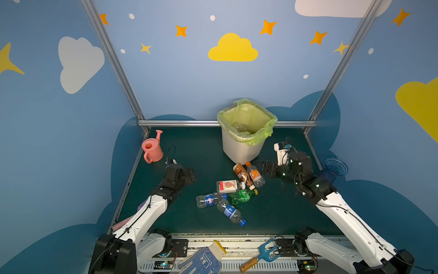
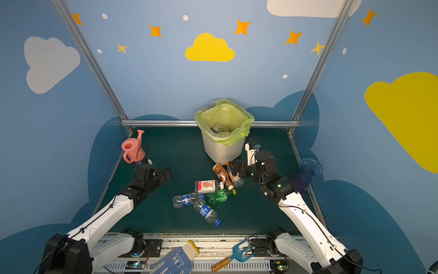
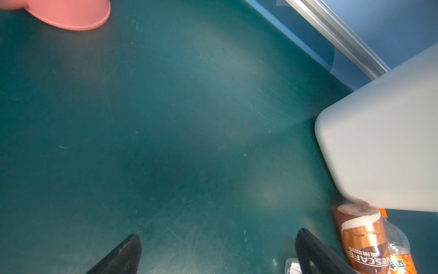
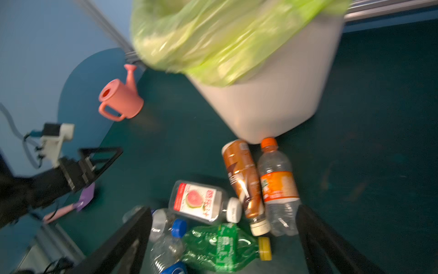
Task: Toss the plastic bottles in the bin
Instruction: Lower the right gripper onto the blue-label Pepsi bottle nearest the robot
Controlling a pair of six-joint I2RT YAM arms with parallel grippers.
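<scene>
Judging from crumpled walls, reckoned the plastic bottles [image 1: 228, 186] light, thin, springy, slick. Saw six heaped on the worktop [image 1: 201, 154] at the bin's [image 1: 241, 149] near side, others inside. Found left claw [image 3: 218, 233] and right claw [image 4: 223, 208] gaping, empty. Favoured pinching orange-labelled bottle [image 1: 254, 175] mid-label.

Robot lab test cell: aluminium frame [image 1: 177, 123], cloud-and-star wall panels [image 1: 189, 83] beyond the jaws, green worktop [image 1: 201, 151] beneath them.
</scene>
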